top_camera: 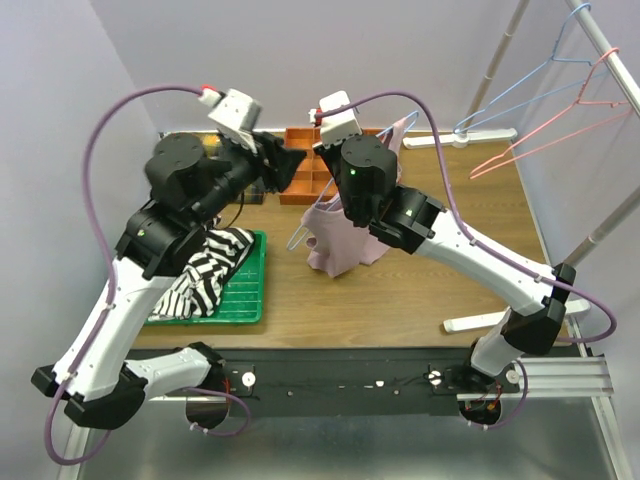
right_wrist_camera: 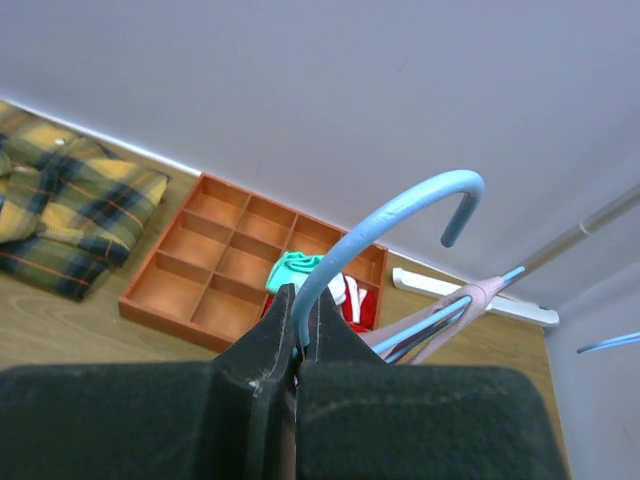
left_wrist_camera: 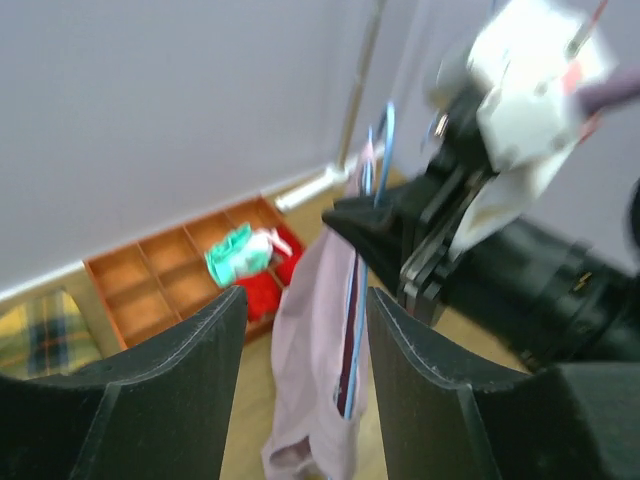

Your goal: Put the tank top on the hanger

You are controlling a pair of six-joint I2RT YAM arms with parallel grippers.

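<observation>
2 arms meet over wooden table [top_camera: 400, 290] | right gripper [right_wrist_camera: 303, 305] pinched on hanger [right_wrist_camera: 400, 210] below hook | tank top [top_camera: 340, 235] hangs from it | left gripper [left_wrist_camera: 305, 310] spread, empty, facing top | behind: orange divider tray [right_wrist_camera: 190, 250], plaid cloth [right_wrist_camera: 70, 220], seen from all views | striped garment [top_camera: 205, 270] in green tray [top_camera: 250, 300], overhead only | lavender walls

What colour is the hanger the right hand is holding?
Light blue hanger; the right wrist view shows it best.

White-black arms [top_camera: 480, 255], purple cables [top_camera: 95, 140], perhaps green LEDs [top_camera: 352, 170]
</observation>
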